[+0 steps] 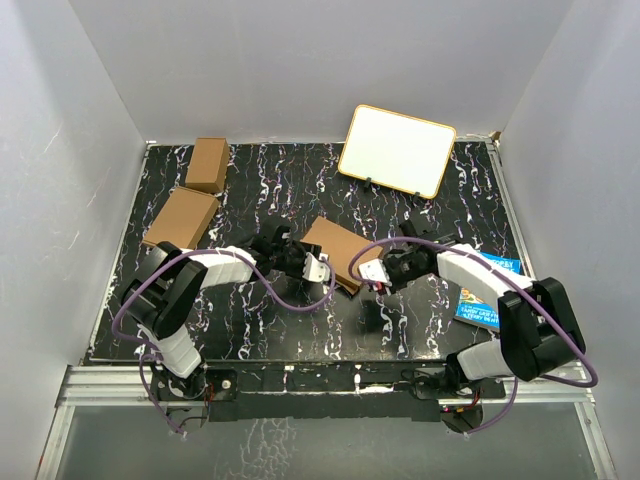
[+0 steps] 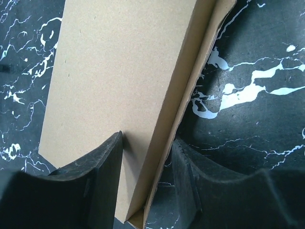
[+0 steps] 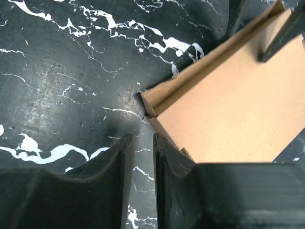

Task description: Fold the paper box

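The paper box [image 1: 335,250] lies mid-table as a brown cardboard box with its lid folded over and the front edge not yet closed. My left gripper [image 1: 312,266] is at its left end. In the left wrist view its jaws [image 2: 147,143] are open and straddle the front edge [image 2: 174,119]: one finger is over the lid, the other outside over the table. My right gripper [image 1: 376,272] is at the box's right corner. In the right wrist view [image 3: 143,138] its jaws are almost together with only table between them, and one finger [image 3: 167,157] lies against the box's corner [image 3: 155,102].
Two other brown cartons [image 1: 208,163] [image 1: 181,218] stand at the back left. A white board with an orange rim [image 1: 397,150] leans at the back right. A blue packet [image 1: 487,290] lies beside the right arm. White walls enclose the black marbled table [image 1: 260,330].
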{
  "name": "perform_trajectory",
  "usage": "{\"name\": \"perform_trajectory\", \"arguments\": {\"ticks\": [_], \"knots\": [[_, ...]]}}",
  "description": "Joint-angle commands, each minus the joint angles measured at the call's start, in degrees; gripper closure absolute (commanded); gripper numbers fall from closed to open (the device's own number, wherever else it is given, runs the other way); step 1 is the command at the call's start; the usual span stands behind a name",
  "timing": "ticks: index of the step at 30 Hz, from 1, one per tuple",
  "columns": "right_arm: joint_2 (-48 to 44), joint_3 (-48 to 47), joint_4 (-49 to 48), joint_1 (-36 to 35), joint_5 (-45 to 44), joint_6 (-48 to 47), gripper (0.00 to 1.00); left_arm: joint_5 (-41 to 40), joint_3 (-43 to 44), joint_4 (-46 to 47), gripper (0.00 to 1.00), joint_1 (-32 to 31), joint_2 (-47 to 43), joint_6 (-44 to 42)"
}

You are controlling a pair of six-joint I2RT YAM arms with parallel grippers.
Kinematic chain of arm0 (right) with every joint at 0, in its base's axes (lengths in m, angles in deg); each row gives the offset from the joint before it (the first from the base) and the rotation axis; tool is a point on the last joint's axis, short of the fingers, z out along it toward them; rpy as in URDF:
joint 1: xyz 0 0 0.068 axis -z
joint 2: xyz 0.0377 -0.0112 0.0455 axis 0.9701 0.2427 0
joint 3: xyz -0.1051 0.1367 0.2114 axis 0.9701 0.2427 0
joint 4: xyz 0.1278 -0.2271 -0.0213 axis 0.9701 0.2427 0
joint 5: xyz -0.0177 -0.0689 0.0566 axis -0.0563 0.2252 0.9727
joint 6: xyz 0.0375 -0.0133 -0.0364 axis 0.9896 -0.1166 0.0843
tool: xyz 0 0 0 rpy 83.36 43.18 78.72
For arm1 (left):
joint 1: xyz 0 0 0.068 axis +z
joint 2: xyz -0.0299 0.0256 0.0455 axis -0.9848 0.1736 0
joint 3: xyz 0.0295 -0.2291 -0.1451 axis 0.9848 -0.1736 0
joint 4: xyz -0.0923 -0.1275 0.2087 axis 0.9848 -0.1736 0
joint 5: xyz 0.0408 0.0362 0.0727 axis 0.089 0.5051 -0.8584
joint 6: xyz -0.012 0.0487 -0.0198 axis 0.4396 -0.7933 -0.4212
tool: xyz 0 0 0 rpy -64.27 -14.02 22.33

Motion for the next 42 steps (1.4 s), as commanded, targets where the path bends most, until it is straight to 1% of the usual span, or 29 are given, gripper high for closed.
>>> {"name": "perform_trajectory", "arguments": {"ticks": [1, 2, 3, 4, 5, 6, 8, 10, 11, 12, 13, 16, 19, 25, 30, 33, 36, 38, 39, 40, 41, 42], "knots": [[-1.8, -0.3, -2.7, 4.2, 7.1, 6.1, 0.68, 3.5, -0.1, -8.7, 0.61, -0.5, 1.7, 4.1], [-2.1, -0.3, -3.2, 4.9, 7.8, 8.0, 0.63, 3.5, 0.1, -8.8, 0.62, -0.5, 1.6, 4.5], [-2.6, -0.1, -3.9, 5.1, 8.1, 10.1, 0.55, 3.5, 0.3, -8.9, 0.62, -0.6, 1.5, 5.0], [-3.1, 0.4, -4.8, 5.2, 7.9, 12.1, 0.51, 3.5, 0.4, -9.0, 0.62, -0.5, 1.4, 5.5], [-3.8, 1.2, -6.9, 5.2, 7.7, 14.8, 0.41, 3.5, 0.5, -9.0, 0.62, -0.6, 1.4, 5.9], [-4.5, 1.9, -8.7, 5.2, 7.7, 18.1, 0.34, 3.5, 0.6, -8.9, 0.62, -0.6, 1.3, 6.5], [-5.5, 2.9, -11.3, 4.8, 6.9, 23.9, 0.26, 3.5, 0.8, -9.0, 0.62, -0.7, 1.4, 7.7], [-6.1, 3.6, -13.1, 3.6, 5.2, 27.7, 0.21, 3.2, 0.9, -9.2, 0.61, -0.9, 1.5, 8.6], [-6.5, 4.3, -14.6, 2.9, 3.9, 30.7, 0.16, 3.2, 0.9, -9.3, 0.61, -1.1, 1.5, 8.8], [-6.8, 5.1, -16.2, 2.3, 2.7, 32.3, 0.03, 3.1, 0.8, -9.3, 0.61, -1.3, 1.6, 9.0], [-6.9, 5.6, -17.4, 1.7, 1.4, 33.7, 0.01, 3.1, 0.9, -9.4, 0.61, -1.4, 1.6, 9.3], [-6.5, 6.8, -20.7, 0.6, -1.0, 36.5, 0.01, 3.0, 1.0, -9.6, 0.60, -1.6, 1.5, 10.2], [-6.5, 7.2, -22.5, 0.6, -2.2, 37.4, 0.01, 2.9, 0.5, -9.1, 0.57, -1.9, 1.0, 11.0], [-6.6, 6.7, -22.3, 1.1, -0.6, 38.7, 0.01, 2.9, 0.2, -7.8, 0.50, -2.4, -0.5, 12.9], [-6.0, 2.8, -19.2, 7.7, 5.3, 42.1, 0.01, 2.9, -2.2, -4.8, 0.40, -2.6, -4.1, 13.5], [-4.8, 1.3, -20.1, 12.3, 7.7, 48.9, 0.01, 2.8, -2.9, -4.0, 0.36, -2.8, -5.8, 13.9], [-1.5, -1.2, -20.6, 16.5, 10.2, 57.9, 0.01, 2.6, -3.7, -1.0, 0.31, -2.9, -8.9, 16.8], [1.6, -2.7, -23.4, 18.0, 9.7, 67.1, 0.01, 2.5, -4.1, 1.6, 0.26, -3.0, -11.2, 20.2], [3.6, -3.6, -23.6, 18.2, 9.5, 69.5, 0.01, 2.4, -4.3, 2.8, 0.24, -3.1, -12.4, 22.0], [5.7, -5.0, -22.5, 18.4, 9.5, 70.2, 0.01, 2.3, -4.5, 3.9, 0.19, -3.1, -13.4, 23.9], [7.4, -6.2, -21.9, 18.5, 9.3, 71.2, 0.01, 2.1, -4.8, 5.0, 0.07, -3.1, -14.3, 25.6], [9.1, -7.0, -22.0, 18.8, 9.1, 73.0, 0.01, 2.0, -5.0, 6.2, 0.03, -3.1, -15.1, 27.9]]}}
